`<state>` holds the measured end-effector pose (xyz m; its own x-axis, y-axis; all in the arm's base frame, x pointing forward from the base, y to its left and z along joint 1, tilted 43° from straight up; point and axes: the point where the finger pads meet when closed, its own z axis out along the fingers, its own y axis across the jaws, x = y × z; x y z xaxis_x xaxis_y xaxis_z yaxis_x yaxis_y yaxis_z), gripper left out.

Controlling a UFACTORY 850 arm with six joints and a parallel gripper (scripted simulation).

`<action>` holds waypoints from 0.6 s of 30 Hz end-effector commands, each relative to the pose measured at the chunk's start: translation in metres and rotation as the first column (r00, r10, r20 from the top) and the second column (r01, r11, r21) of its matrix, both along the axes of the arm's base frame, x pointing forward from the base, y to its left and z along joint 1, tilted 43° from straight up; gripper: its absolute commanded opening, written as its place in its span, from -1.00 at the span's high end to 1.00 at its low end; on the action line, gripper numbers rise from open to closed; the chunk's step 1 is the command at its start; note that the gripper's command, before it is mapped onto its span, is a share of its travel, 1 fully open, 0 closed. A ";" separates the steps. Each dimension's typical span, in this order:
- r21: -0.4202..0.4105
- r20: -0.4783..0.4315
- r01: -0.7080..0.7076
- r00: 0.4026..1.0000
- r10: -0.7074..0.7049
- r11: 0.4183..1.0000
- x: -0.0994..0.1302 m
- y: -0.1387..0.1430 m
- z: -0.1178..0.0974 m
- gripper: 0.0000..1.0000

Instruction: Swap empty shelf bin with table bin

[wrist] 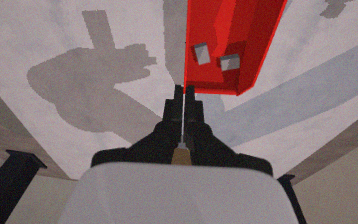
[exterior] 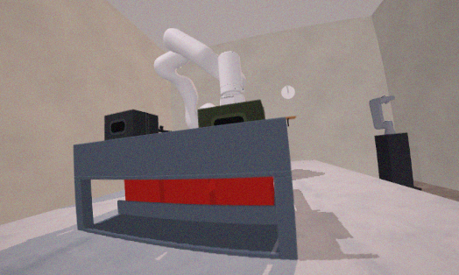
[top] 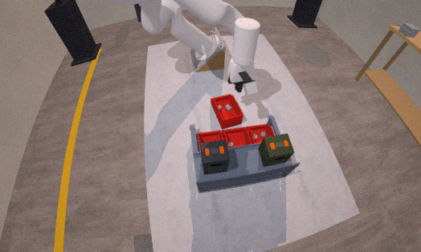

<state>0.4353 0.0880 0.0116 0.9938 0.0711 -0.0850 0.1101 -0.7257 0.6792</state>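
Note:
My gripper (top: 239,89) (wrist: 184,98) is shut, with nothing seen between its fingertips. It hangs above the table, near one end of the table's red bin; in the exterior view it is hidden. That bin (top: 231,116) (wrist: 220,30) stands on the table between the arm's base and the shelf, with grey parts in it. Three red bins stand side by side in the grey-blue shelf (top: 247,170) (exterior: 182,158). The left one (top: 210,138) shows no parts, though a box partly hides it. The middle one (top: 237,136) shows a part, and the right one (top: 261,132) shows grey parts.
A dark grey box (top: 215,158) (exterior: 131,124) and a green box (top: 276,150) (exterior: 248,109) stand on top of the shelf, close by the bins. The shelf's uprights rise at both ends of the bin row. The arm's base stands beyond the table's bin.

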 end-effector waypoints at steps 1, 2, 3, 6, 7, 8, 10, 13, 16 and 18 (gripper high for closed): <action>0.001 0.001 -0.001 1.000 0.001 1.000 0.001 0.001 0.000 1.00; 0.001 0.001 -0.001 1.000 0.001 1.000 0.001 0.001 0.000 1.00; 0.001 0.001 -0.001 1.000 0.001 1.000 0.001 0.001 0.000 1.00; 0.001 0.001 -0.001 1.000 0.001 1.000 0.001 0.001 0.000 1.00; 0.001 0.001 -0.001 1.000 0.001 1.000 0.001 0.001 0.000 1.00; 0.001 0.001 -0.001 1.000 0.001 1.000 0.001 0.001 0.000 1.00; 0.001 0.001 -0.001 1.000 0.001 1.000 0.001 0.001 0.000 1.00; 0.001 0.001 -0.001 1.000 0.001 1.000 0.001 0.001 0.000 1.00; 0.001 0.001 -0.001 1.000 0.001 1.000 0.001 0.001 0.000 0.49; 0.001 0.001 -0.001 1.000 0.001 1.000 0.001 0.001 0.000 0.49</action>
<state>0.4353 0.0880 0.0116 0.9938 0.0711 -0.0850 0.1101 -0.7257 0.6792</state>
